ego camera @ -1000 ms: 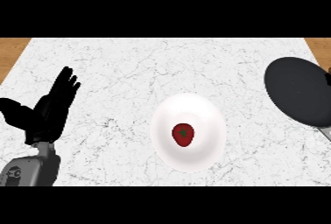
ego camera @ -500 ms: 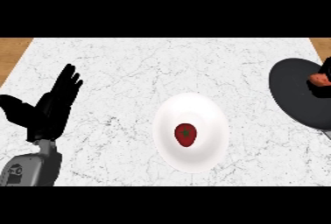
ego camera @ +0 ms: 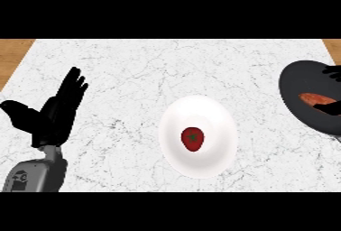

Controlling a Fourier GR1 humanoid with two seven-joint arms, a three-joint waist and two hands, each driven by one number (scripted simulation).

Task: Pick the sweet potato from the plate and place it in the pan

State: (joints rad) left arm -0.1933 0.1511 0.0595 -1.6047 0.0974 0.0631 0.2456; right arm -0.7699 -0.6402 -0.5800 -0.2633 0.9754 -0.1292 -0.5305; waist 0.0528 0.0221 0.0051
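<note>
The orange-red sweet potato lies in the dark pan at the right edge. My right hand comes in from that edge; its thumb lies against the potato's lower edge and other fingers show above it, with most of the hand cut off. The white plate sits at the middle of the counter and holds a small red fruit with a green top. My left hand rests open at the left, fingers up, far from plate and pan.
The marble counter ends at a wooden strip at the far left and another at the top right corner. Bare marble lies between the plate and the pan.
My right hand has come into view over the pan with the sweet potato, which has moved down and left within the pan. The left hand has stayed put.
</note>
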